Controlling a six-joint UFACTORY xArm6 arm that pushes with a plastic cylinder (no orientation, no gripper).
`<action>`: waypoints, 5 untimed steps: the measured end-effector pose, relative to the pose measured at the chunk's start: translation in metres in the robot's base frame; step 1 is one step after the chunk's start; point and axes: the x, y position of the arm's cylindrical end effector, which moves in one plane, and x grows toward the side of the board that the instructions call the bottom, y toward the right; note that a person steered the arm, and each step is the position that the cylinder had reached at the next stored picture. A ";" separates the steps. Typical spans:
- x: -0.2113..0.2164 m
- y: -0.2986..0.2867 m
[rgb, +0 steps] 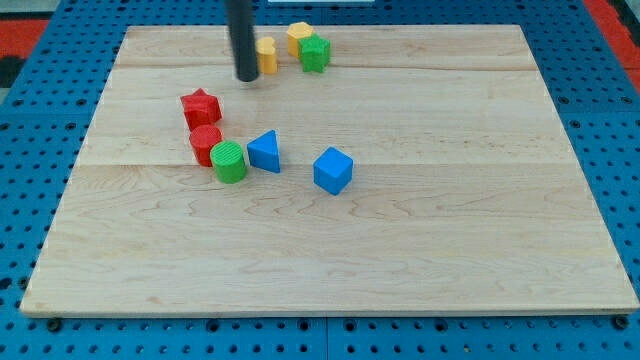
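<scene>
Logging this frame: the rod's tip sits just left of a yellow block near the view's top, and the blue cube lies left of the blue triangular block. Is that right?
One detail is wrong. The camera view shows the blue cube to the right of the blue triangular block, not left. The rest holds: my tip sits just left of the yellow block near the view's top.

Pale matt wooden board (400, 250), plastic-looking blocks
</scene>
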 end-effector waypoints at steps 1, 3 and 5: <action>-0.017 0.004; 0.008 0.053; 0.082 0.129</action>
